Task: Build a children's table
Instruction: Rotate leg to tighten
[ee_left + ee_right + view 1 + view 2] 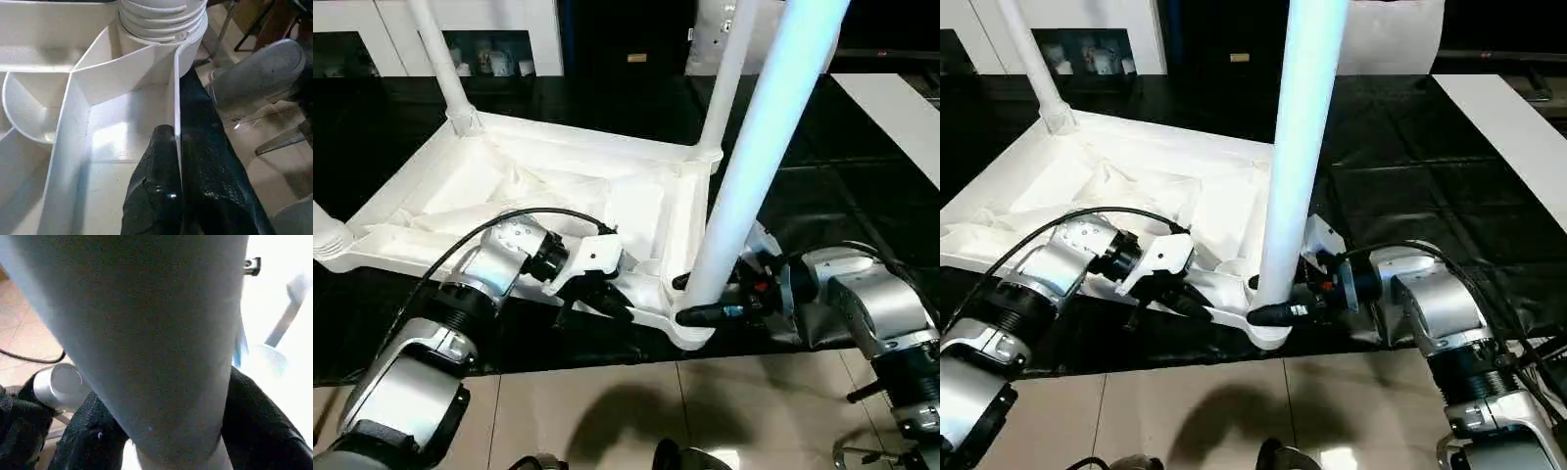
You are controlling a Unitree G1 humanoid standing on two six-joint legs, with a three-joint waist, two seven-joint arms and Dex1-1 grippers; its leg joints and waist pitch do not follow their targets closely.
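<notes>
I count one children's table (558, 186), lying upside down on the black mat (803, 196), ribbed underside up. Four legs stand in its corner sockets: one far leg (438, 59) at about eleven o'clock, another far leg (729, 73) at one o'clock, a leg stub (325, 235) at nine o'clock cut by the edge, and the near leg (759, 147) rising at about five o'clock from the top's centre.

Two pincers are at work. My left gripper (178, 196) is clenched on the thin near rim wall of the table, one finger inside the rim, one outside, at nine o'clock from the near leg's socket. My right gripper (1278, 299) has its fingers either side of the near leg's base, grasping it just above the socket; the leg sits directly between its pads (254, 431).
</notes>
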